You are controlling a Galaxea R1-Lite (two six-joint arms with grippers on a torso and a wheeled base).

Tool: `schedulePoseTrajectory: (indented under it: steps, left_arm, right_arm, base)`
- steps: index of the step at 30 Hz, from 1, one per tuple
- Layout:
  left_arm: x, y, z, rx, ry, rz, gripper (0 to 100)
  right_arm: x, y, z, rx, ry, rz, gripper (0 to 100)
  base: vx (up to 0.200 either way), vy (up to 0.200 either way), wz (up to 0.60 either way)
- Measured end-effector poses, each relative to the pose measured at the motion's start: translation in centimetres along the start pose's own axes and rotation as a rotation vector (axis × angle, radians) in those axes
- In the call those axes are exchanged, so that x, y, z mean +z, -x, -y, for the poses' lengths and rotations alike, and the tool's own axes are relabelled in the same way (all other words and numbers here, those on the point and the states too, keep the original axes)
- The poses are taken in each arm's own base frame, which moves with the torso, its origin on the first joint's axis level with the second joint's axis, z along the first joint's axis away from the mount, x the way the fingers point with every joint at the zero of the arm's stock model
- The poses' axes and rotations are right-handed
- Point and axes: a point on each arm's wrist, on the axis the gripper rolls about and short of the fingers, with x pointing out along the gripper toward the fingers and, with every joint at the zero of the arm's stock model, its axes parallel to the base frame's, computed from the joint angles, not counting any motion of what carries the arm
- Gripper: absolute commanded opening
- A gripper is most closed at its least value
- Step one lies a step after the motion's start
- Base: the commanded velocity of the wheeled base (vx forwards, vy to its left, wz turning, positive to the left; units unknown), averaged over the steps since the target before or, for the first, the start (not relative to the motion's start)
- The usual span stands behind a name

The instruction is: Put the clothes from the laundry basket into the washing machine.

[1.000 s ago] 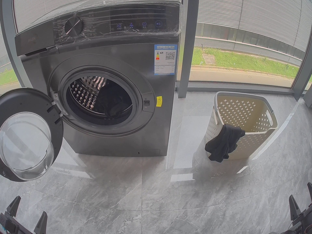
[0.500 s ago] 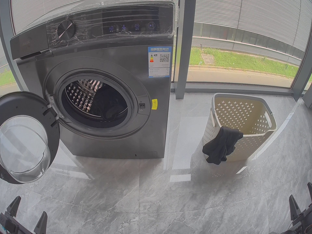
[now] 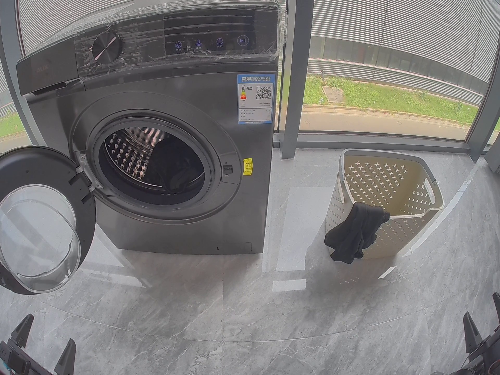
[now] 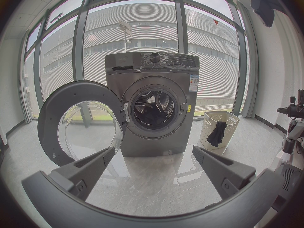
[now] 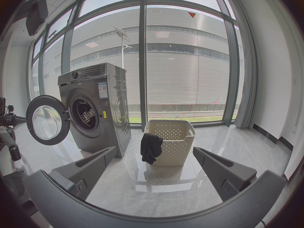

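Head view, near to far.

- Left hand (image 3: 46,337): low at 7 o'clock, fingers spread wide, released, nothing between them.
- Right hand (image 3: 482,319): low at 5 o'clock, also released and empty. Both wrist views confirm this, showing each pair of fingers well apart over bare floor.
- Grey marble floor (image 3: 312,313): lies between the hands and the task's things.
- Laundry basket (image 3: 388,154): cream plastic with star-shaped perforations. It stands on the floor at 3 o'clock, well apart from both hands.
- Black garment (image 3: 357,233): draped over the basket's near rim, with most of it hanging down the outside wall.
- Washing machine (image 3: 208,79): grey front-loader at 10 o'clock, separated from the basket by a strip of floor.
- Door (image 3: 47,220): fully open, swung out to 9 o'clock on its left-side hinge, with the glass bowl facing the camera.
- Drum (image 3: 130,152): open to view, with dark clothing (image 3: 177,170) lying low inside it.
- Control panel (image 3: 172,40): wrapped in clear film.
- Window post (image 3: 297,63): at 12 o'clock, behind the machine and basket.
- Grass strip (image 3: 385,97): seen through the glass, farthest back.
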Motion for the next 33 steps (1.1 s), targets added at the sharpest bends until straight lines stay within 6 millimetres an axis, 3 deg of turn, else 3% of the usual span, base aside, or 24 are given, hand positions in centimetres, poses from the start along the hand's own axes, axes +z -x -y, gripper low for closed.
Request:
schedulePoseTrajectory:
  steps: [9, 33]
  left_arm:
    - [0.0, 0.0, 0.0, 0.001, 0.0, 0.0, 100]
    - [0.02, -0.01, 0.0, 0.0, -0.002, 0.0, 100]
  right_arm:
    - [0.01, 0.0, 0.0, 0.0, 0.0, 0.0, 100]
    - [0.01, -0.01, 0.0, 0.001, 0.0, -0.001, 100]
  base:
    - [0.0, 0.0, 0.0]
    - [0.0, -0.2, 0.0]
